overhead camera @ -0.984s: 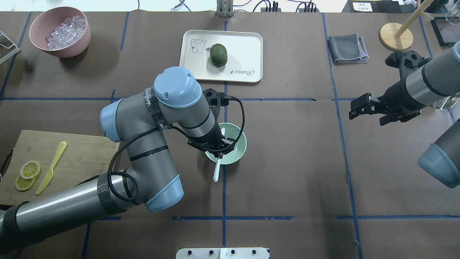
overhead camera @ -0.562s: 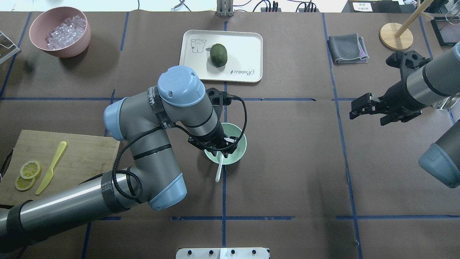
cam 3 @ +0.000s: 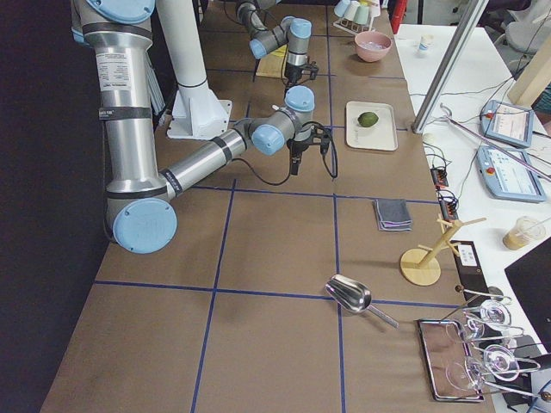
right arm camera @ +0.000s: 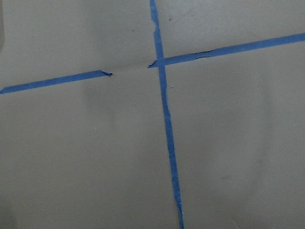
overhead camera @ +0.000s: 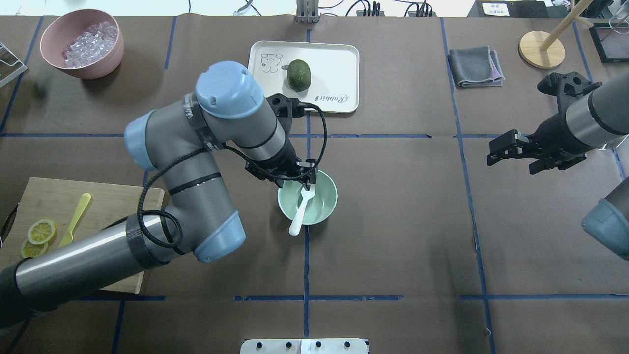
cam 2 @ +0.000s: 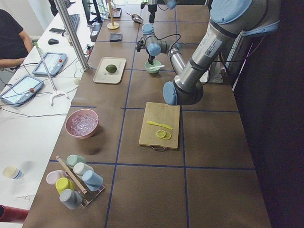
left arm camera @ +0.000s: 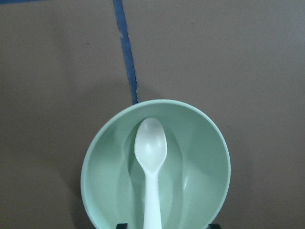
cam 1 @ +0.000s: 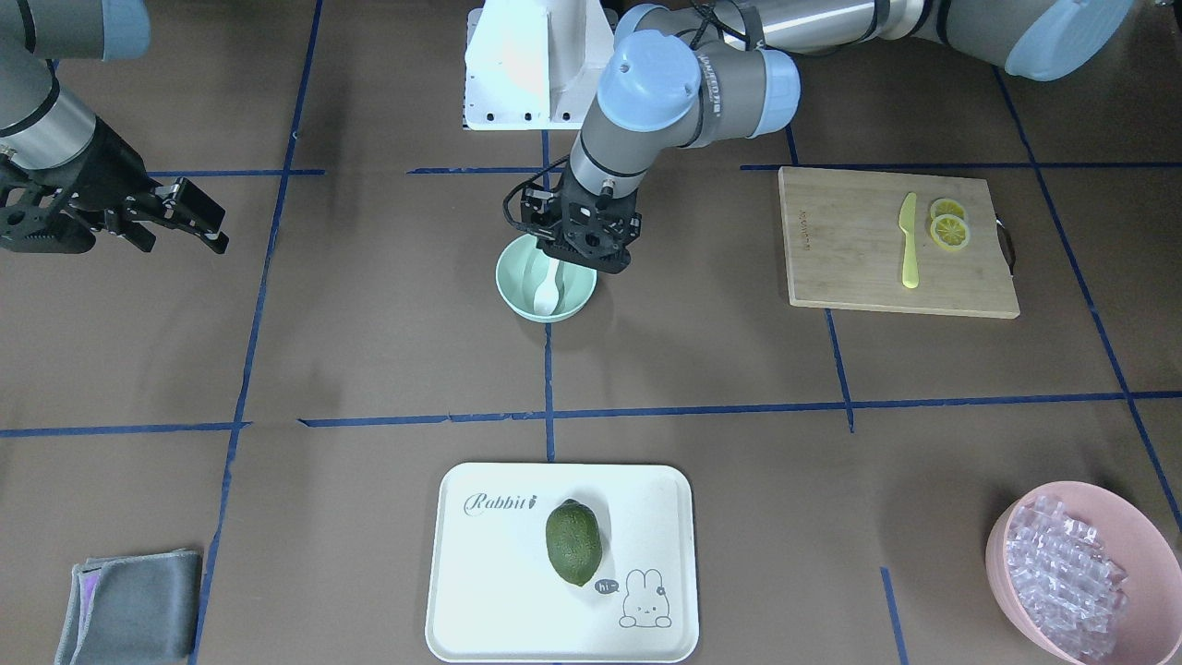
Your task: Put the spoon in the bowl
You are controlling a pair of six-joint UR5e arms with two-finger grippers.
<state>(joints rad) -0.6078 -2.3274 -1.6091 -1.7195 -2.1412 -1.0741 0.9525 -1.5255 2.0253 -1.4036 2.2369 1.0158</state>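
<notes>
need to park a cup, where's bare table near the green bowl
Bare table lies between the bowl and the right hand, and between the tray and grey cloth. Crowded at the bowl, where the left hand hovers.

Just beneath the black left pincer (overhead camera: 304,181) sits a plain pale mint-green bowl (overhead camera: 328,196) with a white spoon (overhead camera: 301,211) in it. The brown surface (overhead camera: 393,221) under both carries blue tape lines (overhead camera: 305,265) crossing in a grid. The arm (overhead camera: 245,132) behind the pincer is grey with light blue caps.
</notes>
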